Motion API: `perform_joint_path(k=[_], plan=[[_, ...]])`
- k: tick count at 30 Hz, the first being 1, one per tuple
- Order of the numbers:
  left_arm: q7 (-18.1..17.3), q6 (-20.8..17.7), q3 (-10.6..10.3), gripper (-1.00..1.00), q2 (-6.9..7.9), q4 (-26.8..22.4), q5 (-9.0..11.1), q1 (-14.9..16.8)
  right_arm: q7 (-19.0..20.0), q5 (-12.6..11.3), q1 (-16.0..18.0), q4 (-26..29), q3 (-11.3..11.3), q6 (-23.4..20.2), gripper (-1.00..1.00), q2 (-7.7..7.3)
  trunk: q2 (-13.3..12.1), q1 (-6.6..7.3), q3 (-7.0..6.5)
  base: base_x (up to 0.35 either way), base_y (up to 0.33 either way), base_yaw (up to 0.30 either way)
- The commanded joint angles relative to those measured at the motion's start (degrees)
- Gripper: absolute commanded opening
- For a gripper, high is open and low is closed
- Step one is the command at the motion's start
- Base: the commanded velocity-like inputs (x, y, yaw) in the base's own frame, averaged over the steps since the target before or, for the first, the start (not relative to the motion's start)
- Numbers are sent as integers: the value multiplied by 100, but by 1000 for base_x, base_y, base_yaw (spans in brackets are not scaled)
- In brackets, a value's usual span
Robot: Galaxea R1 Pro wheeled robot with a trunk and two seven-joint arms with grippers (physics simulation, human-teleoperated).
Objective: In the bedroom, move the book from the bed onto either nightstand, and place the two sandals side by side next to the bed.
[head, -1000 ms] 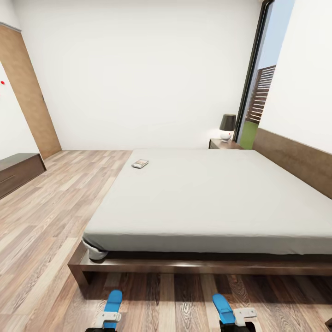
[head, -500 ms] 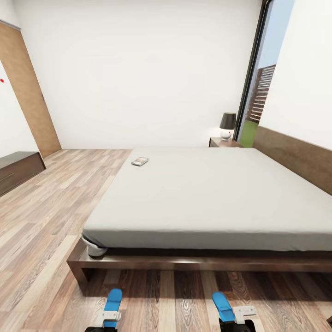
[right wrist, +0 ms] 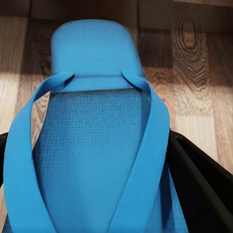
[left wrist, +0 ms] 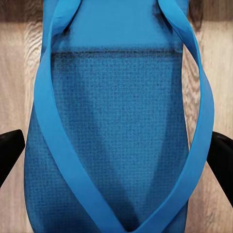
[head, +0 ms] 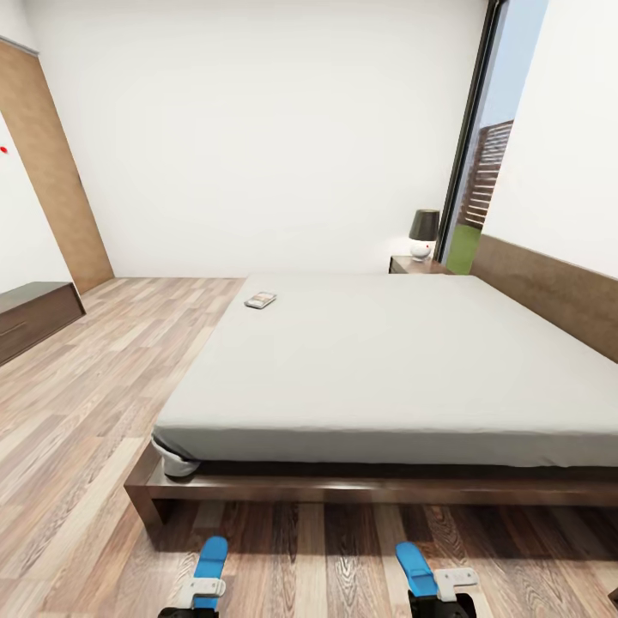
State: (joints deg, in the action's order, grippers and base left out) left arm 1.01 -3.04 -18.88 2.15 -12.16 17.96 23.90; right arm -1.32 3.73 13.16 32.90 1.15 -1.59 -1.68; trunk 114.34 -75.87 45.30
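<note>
The bedroom has white walls (head: 257, 129) and a light wood-plank floor (head: 86, 386), with a tall dark-framed window (head: 481, 146) at the far right. The bed (head: 386, 360) takes the middle and the right of the head view; its off-white mattress lies on a dark brown frame, and the near edge of the frame runs across just beyond the two grippers. A headboard (head: 549, 292) of brown wood stands along the right wall. A low dark cabinet (head: 30, 318) stands at the left wall, well apart from the bed.

The nightstand (head: 416, 265) is at the far side of the bed, beside the window, and a small lamp (head: 422, 233) with a dark shade stands on it. The book (head: 260, 300) lies flat on the mattress near the far left corner, well apart from both grippers and from the nightstand.

At the near edge of the head view both arms reach forward, low over the floor. The left gripper (head: 202, 590) has its jaws closed on the left sandal (head: 210, 560), and the wrist view shows black fingers (left wrist: 9, 150) at both sides of the blue sole (left wrist: 111, 141). The right gripper (head: 446, 585) holds the right sandal (head: 415, 568) in the same way, its dark fingers (right wrist: 204, 179) pressed at the edges of the sandal (right wrist: 97, 136). The two sandals point toward the bed, well apart from each other, with the floor under them.
</note>
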Motion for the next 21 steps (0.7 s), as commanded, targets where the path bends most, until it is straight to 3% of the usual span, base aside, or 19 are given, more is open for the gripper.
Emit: perform_joint_path(k=[1,21], plan=[[11,-31,-45,-100,5,-14,58,1,-12,39,2,6,7,-17,-100,1,2,1,5,0,0,0],[24,-30,-45,-100,5,-15,59,1,-11,31,5,3,2,-17,-100,8,2,1,5,0,0,0]])
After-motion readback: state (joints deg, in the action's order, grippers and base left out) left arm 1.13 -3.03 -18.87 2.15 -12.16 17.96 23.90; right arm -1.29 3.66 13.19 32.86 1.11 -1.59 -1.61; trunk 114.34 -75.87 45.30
